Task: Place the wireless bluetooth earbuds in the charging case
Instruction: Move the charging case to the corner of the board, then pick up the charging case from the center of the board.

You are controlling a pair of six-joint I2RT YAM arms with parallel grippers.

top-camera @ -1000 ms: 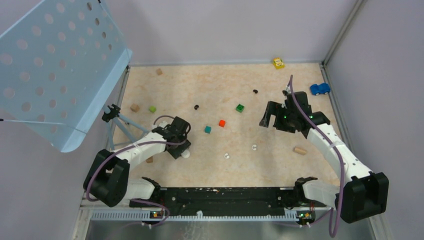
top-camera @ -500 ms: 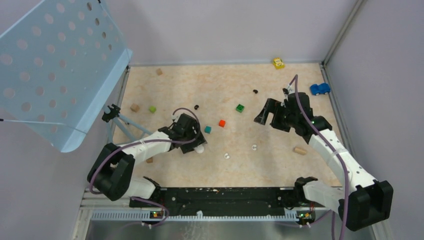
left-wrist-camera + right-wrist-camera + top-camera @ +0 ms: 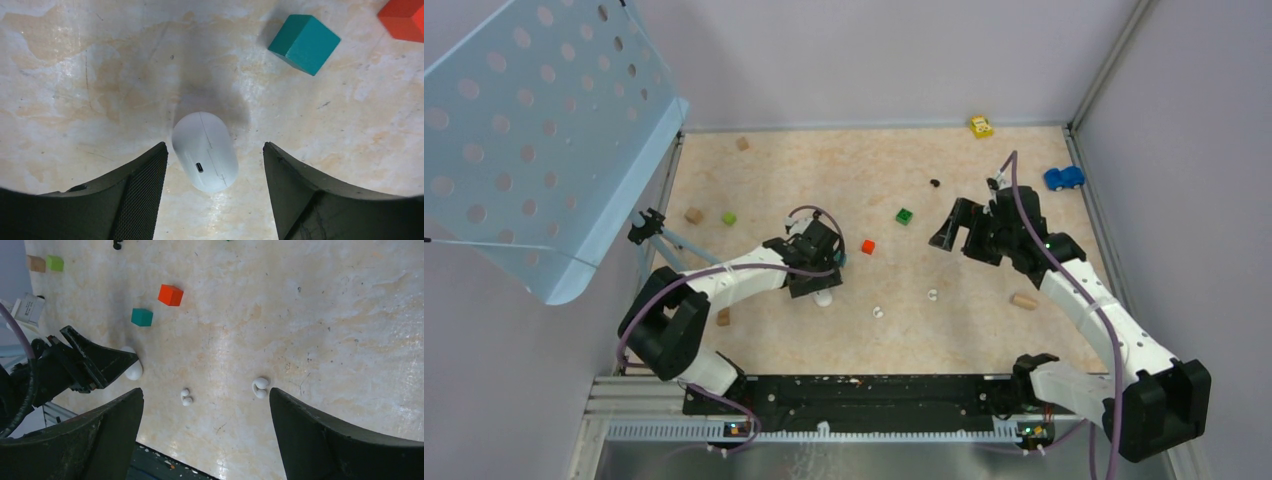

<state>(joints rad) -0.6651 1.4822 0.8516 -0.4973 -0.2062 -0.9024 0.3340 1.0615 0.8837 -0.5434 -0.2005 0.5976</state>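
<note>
From the top view, the left gripper [image 3: 819, 278] was low over the marbled beige desk [image 3: 984, 340], a little left of its centre. A small, glossy white, egg-shaped plastic charging case [image 3: 823, 297] peeked out on its near-edge side. The right gripper [image 3: 955, 233] hung higher over the right half, spread wide and empty, I'd say so that its camera could look down across the middle. Two tiny glossy white earbuds [image 3: 878, 311] lay apart from the case, toward the near edge. A tiny black earbud [image 3: 935, 183] sat well off toward the far edge.

In the left wrist view, the left gripper [image 3: 214, 150] was open and gripping nothing. The charging case [image 3: 205, 152] lay flat between its fingers with the lid shut. It was just beside one finger and clear of the other, probably lined up for a pinch across its narrow width. A teal plastic cube [image 3: 304, 44] stood beyond it.

In the right wrist view, the right gripper [image 3: 205, 405] framed the white earbuds [image 3: 260, 388]. They lay on the desk below it, with the case [image 3: 134, 370] off to one side.
</note>
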